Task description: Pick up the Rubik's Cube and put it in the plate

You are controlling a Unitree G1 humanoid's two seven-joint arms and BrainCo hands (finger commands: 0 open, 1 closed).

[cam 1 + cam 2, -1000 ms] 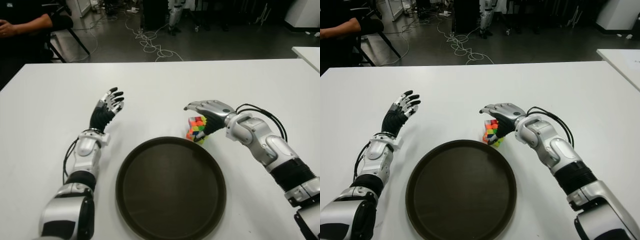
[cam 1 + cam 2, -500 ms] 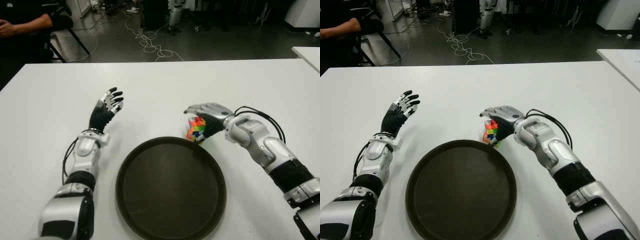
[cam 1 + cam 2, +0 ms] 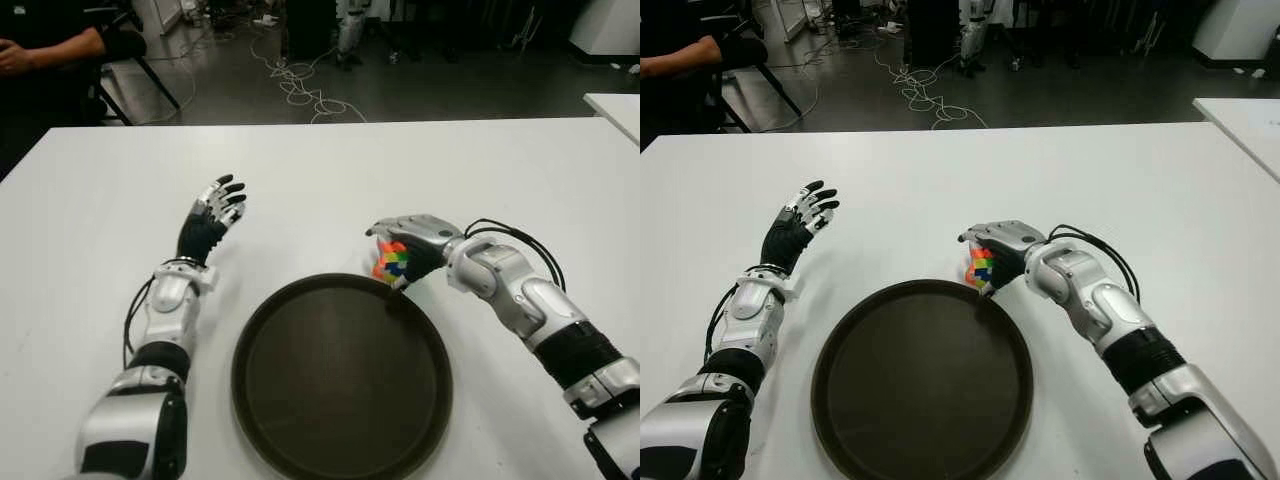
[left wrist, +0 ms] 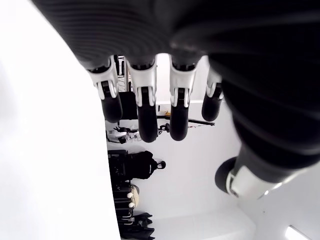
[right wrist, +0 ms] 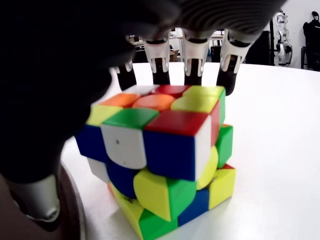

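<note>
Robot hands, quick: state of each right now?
Left robot hand: open, holding nothing.
Right robot hand: around the Rubik's Cube; grip cannot be told.

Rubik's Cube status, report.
Right hand cupped over Rubik's Cube, fingers not closed. Cube on table beside plate far rim. Left hand open, idle. Nothing in the way.

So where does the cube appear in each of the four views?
Left eye view: cube under the right hand, just past the plate's far right rim.
Right eye view: cube at the same rim, under that hand.
Left wrist view: not in it.
Right wrist view: cube fills the middle, standing on the table.
Shared landmark: the plate's rim beside the cube.
</note>
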